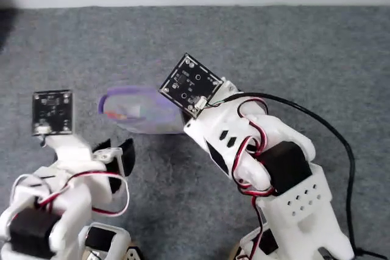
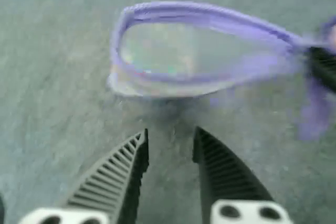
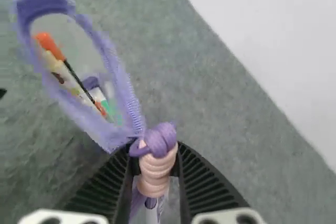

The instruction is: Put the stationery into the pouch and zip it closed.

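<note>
Several pens point(image 3: 58, 64) lie inside the open purple-rimmed pouch point(image 3: 123, 95).

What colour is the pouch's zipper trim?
The zipper trim is purple, clearest in the left wrist view.

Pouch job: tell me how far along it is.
Done: pens lie inside the pouch. In hand: the right gripper is shut on the zipper pull, with the pouch mouth gaping open; the left gripper sits open just short of the pouch, not touching it. Left: draw the zip closed.
</note>
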